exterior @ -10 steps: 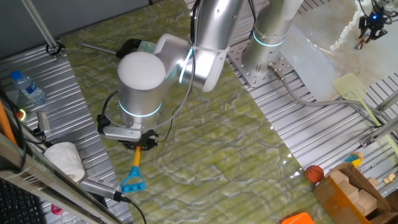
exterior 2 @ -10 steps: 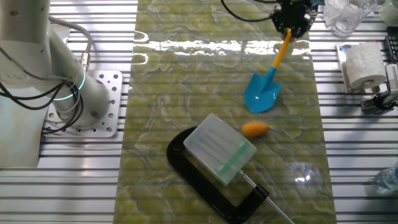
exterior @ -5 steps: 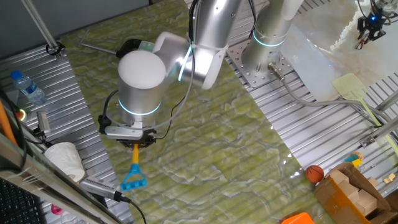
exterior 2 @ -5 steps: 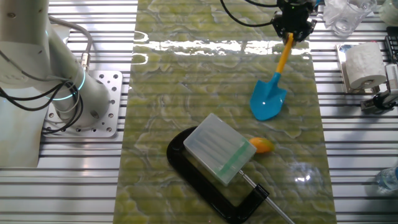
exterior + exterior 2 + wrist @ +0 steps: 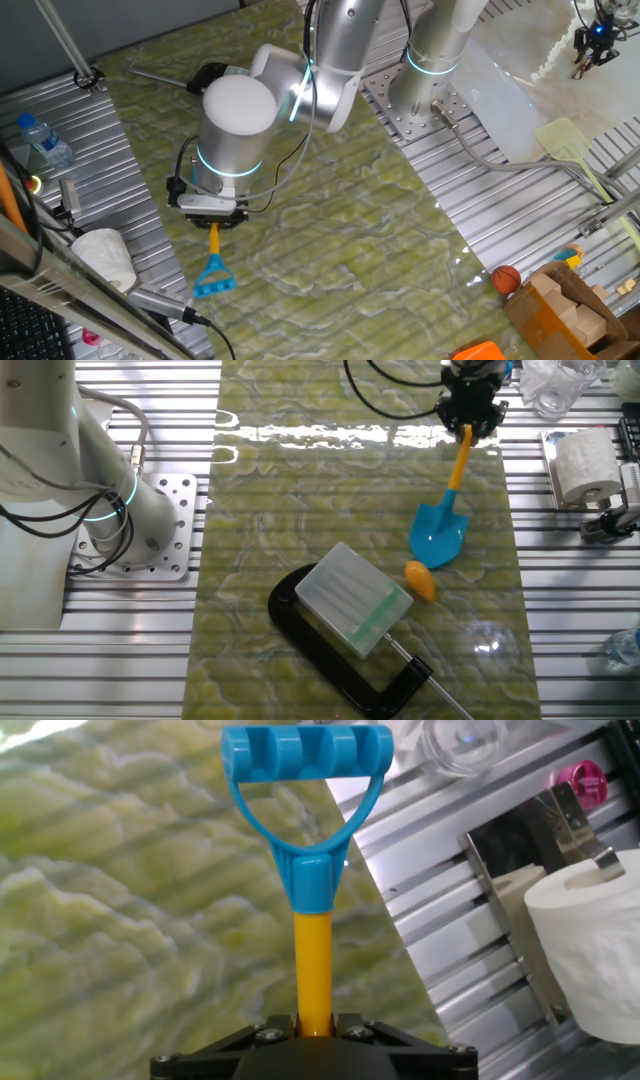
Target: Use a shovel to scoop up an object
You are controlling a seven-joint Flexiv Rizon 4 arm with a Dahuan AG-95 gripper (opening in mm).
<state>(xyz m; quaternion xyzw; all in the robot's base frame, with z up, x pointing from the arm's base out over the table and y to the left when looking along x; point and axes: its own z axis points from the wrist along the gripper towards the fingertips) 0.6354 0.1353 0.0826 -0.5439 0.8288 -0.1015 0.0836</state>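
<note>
The tool [image 5: 467, 428] is squeezed shut on the yellow stick of the shovel [image 5: 443, 525], and the object [image 5: 420, 580] sits on the green table [image 5: 280, 500] right at the tip of the blue blade, a bit to its left.

- Green marbled mat [image 5: 300, 490] covers the ribbed aluminium table [image 5: 560, 610] down its middle
- Glare streaks the mat's far edge
- White paper roll [image 5: 580, 463] at the table's right edge
</note>
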